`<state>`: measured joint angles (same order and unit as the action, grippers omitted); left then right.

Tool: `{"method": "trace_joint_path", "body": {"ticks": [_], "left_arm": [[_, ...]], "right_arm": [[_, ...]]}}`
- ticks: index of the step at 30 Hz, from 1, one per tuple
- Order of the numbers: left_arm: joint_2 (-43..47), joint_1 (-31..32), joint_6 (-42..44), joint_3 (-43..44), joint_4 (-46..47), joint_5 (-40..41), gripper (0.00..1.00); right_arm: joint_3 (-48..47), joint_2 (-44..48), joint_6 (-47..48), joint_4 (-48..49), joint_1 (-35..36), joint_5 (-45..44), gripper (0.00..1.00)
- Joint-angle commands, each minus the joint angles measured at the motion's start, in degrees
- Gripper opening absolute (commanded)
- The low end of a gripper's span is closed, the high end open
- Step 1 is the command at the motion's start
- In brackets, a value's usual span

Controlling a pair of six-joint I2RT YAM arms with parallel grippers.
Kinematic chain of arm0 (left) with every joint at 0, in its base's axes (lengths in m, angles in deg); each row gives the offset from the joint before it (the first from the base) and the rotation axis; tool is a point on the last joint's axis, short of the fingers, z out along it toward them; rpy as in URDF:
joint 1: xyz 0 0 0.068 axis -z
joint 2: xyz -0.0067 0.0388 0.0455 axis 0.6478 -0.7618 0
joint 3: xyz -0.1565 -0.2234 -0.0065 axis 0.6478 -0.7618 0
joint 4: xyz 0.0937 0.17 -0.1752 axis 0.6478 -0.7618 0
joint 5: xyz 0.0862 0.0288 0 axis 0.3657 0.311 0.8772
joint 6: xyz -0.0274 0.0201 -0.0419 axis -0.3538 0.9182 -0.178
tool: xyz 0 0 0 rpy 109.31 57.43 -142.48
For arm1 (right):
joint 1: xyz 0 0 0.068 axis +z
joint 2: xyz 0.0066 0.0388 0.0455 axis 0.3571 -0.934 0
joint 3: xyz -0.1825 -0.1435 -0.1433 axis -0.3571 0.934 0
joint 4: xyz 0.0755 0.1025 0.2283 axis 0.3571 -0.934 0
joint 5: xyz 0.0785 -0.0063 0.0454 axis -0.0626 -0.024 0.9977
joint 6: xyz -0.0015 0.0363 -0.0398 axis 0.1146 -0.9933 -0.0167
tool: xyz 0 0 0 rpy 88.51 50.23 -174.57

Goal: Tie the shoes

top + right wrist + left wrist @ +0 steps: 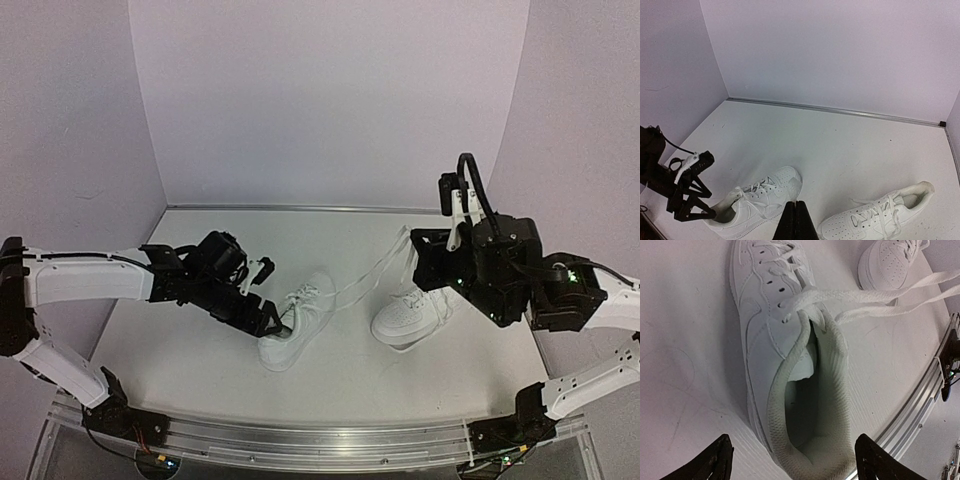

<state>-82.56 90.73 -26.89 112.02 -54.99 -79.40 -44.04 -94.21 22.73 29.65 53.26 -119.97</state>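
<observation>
Two white low-top shoes lie on the white table. The left shoe points away, and its grey-lined heel opening sits between the spread fingers of my left gripper, which is open and touches nothing. Its two flat laces stretch taut up and right to my right gripper, which is shut on them above the table. The other shoe lies to the right, partly under the right arm, with loose laces.
An aluminium rail runs along the table's near edge, just behind the left shoe's heel. Pale walls close the back and both sides, with a metal strip at the back. The left arm shows in the right wrist view.
</observation>
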Motion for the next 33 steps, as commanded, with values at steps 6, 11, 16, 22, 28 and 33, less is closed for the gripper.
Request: {"method": "trace_joint_path", "body": {"ticks": [6,11,16,22,28,33], "left_arm": [[-3.26,4.72,-3.89,-0.62,17.37,-11.61,0.77],[-4.83,6.76,-3.91,1.57,19.63,-13.97,0.72],[-0.99,6.56,-0.03,4.09,12.73,-7.26,0.74],[6.85,3.84,4.68,7.64,7.04,-0.59,0.81],[6.23,3.71,10.94,12.89,6.54,-3.05,0.81],[5.00,3.70,15.90,15.67,9.44,-8.77,0.77]], "right_arm": [[-5.21,-2.43,2.48,0.68,-1.78,-1.65,0.00],[-6.98,-3.62,3.99,1.37,-2.92,0.02,0.00],[-8.09,-4.52,7.22,2.34,-3.53,4.86,0.00],[-8.72,-5.65,10.69,3.41,-3.61,14.39,0.00],[-10.23,-8.35,15.08,4.36,-3.61,24.65,0.00],[-11.22,-8.70,16.29,4.52,-3.61,29.00,0.00]]}}
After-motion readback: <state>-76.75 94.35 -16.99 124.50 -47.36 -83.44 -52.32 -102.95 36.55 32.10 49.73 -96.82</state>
